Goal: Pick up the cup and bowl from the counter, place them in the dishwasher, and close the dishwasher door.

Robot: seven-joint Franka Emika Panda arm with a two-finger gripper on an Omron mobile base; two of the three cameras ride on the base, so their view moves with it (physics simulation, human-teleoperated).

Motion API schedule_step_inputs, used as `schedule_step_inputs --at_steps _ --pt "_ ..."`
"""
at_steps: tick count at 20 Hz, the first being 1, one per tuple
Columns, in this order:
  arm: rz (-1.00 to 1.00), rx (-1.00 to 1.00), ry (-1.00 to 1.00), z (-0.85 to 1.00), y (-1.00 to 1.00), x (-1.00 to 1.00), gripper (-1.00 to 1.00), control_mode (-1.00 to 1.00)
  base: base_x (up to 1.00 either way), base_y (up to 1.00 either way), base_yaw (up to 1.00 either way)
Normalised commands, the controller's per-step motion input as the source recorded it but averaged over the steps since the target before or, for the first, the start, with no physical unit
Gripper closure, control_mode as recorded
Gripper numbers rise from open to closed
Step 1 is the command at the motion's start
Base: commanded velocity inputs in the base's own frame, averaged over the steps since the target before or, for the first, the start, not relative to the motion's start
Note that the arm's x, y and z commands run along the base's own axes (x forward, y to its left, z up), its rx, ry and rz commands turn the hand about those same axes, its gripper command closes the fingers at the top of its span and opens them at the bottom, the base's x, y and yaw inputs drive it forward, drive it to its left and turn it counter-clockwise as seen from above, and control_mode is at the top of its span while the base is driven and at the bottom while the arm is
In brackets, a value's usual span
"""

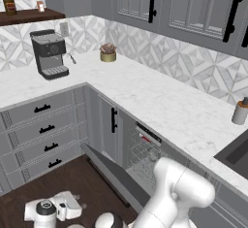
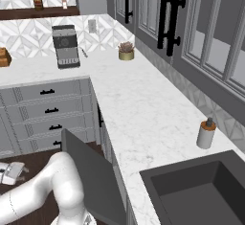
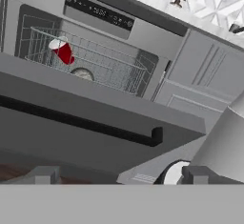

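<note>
The dishwasher [image 3: 97, 12] stands partly open under the counter [image 1: 145, 96]. Its dark grey door [image 3: 95, 137] is tilted about halfway up, and the bar handle [image 3: 81, 120] faces my hand. Past the door's top edge, the red cup [image 3: 63, 52] lies tipped in the wire rack [image 3: 109, 66], with the grey bowl [image 3: 83, 74] just beside it. The rack [image 1: 143, 154] and door [image 1: 114, 176] also appear from the left base; the door [image 2: 91, 176] appears from the right base. My gripper [image 3: 121, 175] is low by the floor, on the door's outer side. It is open, with nothing between the fingertips [image 3: 45, 174].
On the counter stand a coffee machine [image 1: 49, 54], a potted plant [image 1: 108, 53] and a grey soap dispenser [image 2: 206, 133] next to the dark sink [image 2: 201, 190]. Grey drawers [image 1: 43, 130] flank the dishwasher on the left. Dark wood floor [image 1: 29, 193] lies beneath my hand.
</note>
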Motion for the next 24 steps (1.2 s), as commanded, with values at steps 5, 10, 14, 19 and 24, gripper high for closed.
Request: schedule_step_inputs --at_steps 5,10,14,19,24 --pt "0.04 -0.08 -0.04 -0.58 0.0 0.51 -1.0 -1.0 0.0 0.0 0.0" --pt "0.0 -0.15 -0.03 -0.75 0.02 0.4 -1.0 -1.0 0.0 0.0 0.0" --pt "-0.04 -0.16 0.0 -0.67 0.07 0.18 -1.0 -1.0 0.0 0.0 0.0" --pt "-0.11 -0.2 0.0 -0.74 0.13 0.32 -1.0 -1.0 0.0 0.0 0.0" --pt "-0.11 -0.25 0.0 -0.84 0.28 0.41 -1.0 -1.0 0.0 0.0 0.0"
